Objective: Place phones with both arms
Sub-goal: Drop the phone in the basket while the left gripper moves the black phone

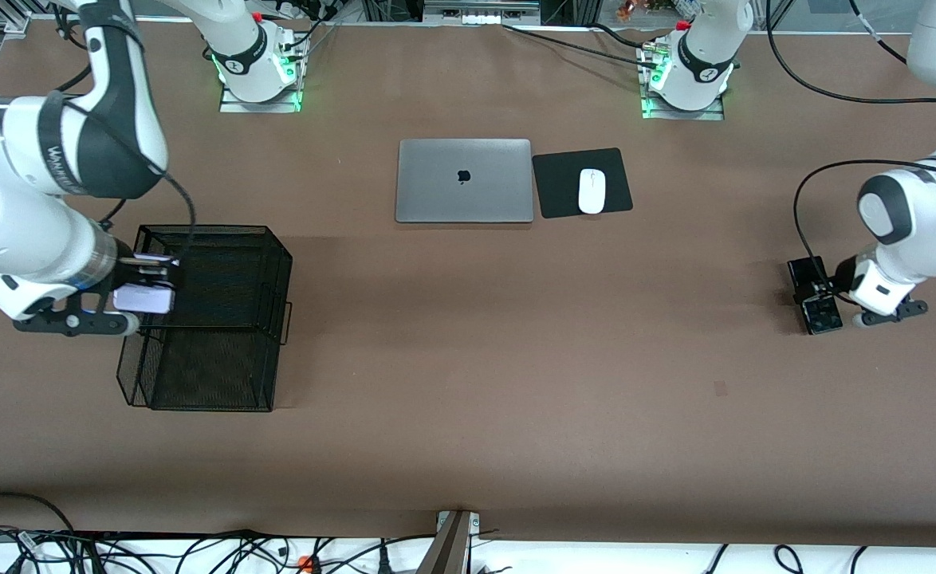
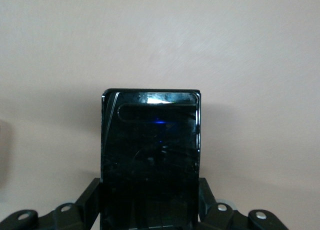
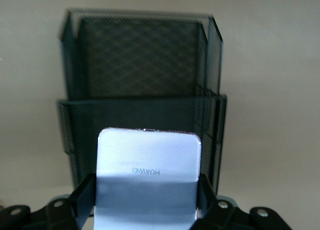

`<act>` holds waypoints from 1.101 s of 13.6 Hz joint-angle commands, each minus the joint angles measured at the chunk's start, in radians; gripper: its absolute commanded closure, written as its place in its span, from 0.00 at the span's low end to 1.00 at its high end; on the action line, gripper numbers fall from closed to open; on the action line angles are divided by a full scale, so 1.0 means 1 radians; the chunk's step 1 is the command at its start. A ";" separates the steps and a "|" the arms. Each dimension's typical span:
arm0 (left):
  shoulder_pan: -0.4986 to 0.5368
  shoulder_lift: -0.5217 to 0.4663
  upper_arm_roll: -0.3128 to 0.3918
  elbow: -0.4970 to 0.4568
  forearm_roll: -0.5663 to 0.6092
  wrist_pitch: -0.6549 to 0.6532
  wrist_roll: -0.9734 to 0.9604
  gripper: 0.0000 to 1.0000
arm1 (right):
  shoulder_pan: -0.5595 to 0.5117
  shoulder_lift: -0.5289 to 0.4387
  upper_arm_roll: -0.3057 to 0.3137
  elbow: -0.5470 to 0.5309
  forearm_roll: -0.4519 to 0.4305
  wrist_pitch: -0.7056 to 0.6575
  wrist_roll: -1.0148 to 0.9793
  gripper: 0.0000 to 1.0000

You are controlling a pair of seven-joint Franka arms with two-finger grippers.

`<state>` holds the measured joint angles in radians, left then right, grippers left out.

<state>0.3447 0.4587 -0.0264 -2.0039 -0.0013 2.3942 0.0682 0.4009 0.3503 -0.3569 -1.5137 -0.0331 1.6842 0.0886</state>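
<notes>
Mesh basket point(image 1: 205, 383); right hand point(image 1: 149, 283) grips lavender phone point(image 1: 143, 300).

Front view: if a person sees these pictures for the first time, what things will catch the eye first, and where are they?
The right claw holds a pale lavender phone over the black mesh basket at the right arm's end of the table. At the left arm's end, the left claw is shut on a small black phone just above the brown table. Between them, nearer the bases, a closed grey laptop lies beside a white mouse on its black pad.
</notes>
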 commanded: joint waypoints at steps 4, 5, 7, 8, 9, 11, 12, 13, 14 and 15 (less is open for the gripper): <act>-0.240 0.031 0.008 0.132 -0.008 -0.104 -0.188 1.00 | 0.018 -0.146 -0.057 -0.347 0.038 0.230 -0.067 1.00; -0.275 0.034 0.008 0.134 -0.008 -0.102 -0.212 1.00 | 0.018 -0.139 -0.057 -0.368 0.038 0.276 -0.075 1.00; -0.379 0.092 0.008 0.189 -0.006 -0.104 -0.228 1.00 | 0.009 -0.128 -0.057 -0.410 0.041 0.371 -0.112 1.00; -0.435 0.122 0.008 0.223 -0.008 -0.105 -0.248 1.00 | 0.004 -0.123 -0.057 -0.418 0.053 0.391 -0.115 1.00; -0.490 0.144 0.009 0.252 -0.008 -0.106 -0.293 1.00 | 0.004 -0.114 -0.057 -0.427 0.067 0.411 -0.119 1.00; -0.597 0.185 0.009 0.327 -0.008 -0.139 -0.379 1.00 | 0.003 -0.084 -0.057 -0.441 0.119 0.455 -0.157 1.00; -0.652 0.207 0.009 0.380 -0.009 -0.186 -0.442 1.00 | 0.003 -0.065 -0.057 -0.441 0.142 0.468 -0.177 1.00; -0.706 0.237 0.009 0.454 -0.008 -0.241 -0.525 1.00 | -0.004 -0.053 -0.057 -0.441 0.157 0.483 -0.196 1.00; -0.752 0.268 0.009 0.521 -0.008 -0.288 -0.588 1.00 | -0.007 -0.042 -0.057 -0.441 0.165 0.491 -0.202 1.00; -0.791 0.288 0.008 0.571 -0.009 -0.320 -0.623 1.00 | -0.010 -0.037 -0.057 -0.441 0.167 0.491 -0.202 1.00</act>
<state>-0.3743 0.6790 -0.0388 -1.5907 -0.0013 2.1728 -0.4848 0.4003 0.3078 -0.4108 -1.9509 0.1061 2.1584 -0.0810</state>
